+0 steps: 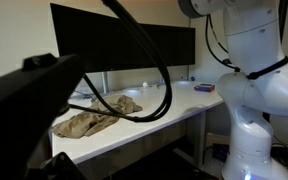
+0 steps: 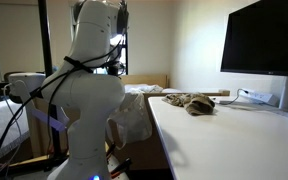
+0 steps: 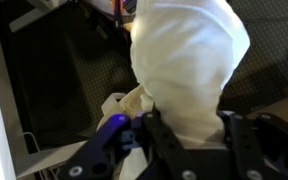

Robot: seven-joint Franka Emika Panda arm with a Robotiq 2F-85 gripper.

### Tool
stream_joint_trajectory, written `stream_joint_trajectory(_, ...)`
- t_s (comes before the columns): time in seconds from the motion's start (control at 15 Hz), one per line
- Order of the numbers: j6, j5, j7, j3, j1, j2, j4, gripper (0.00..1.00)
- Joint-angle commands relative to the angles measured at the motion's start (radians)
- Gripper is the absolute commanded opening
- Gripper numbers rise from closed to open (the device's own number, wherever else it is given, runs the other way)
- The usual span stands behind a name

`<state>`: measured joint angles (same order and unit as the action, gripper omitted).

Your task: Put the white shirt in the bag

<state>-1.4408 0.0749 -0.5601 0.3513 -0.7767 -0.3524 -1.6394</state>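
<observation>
My end effector point(image 3: 189, 128) grips the shirt point(image 3: 184, 50); I can pick out the bag, but releasing carelessly could drop it outside.

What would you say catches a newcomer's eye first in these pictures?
In the wrist view, a bulging white shirt fills the frame, bunched between the fingers of the gripper. In both exterior views, the big white robot arm looms beside a white desk bearing a crumpled tan cloth.

An office or lab: a white desk point(image 1: 174, 108) with large dark monitors point(image 1: 104, 40), cables point(image 2: 252, 97), plain walls.
</observation>
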Motion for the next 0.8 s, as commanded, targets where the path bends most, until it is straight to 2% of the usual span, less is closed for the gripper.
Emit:
stream_joint_trajectory(0.0,-0.038,0.046,-0.017,-0.030,-0.016,0.001,-0.002,0.11)
stream_joint_trajectory(0.33,-0.052,0.122,-0.008,-0.060,-0.004,0.007,-0.007,0.11)
stream_joint_trajectory(0.73,-0.053,0.121,-0.006,-0.096,0.028,0.033,-0.037,0.11)
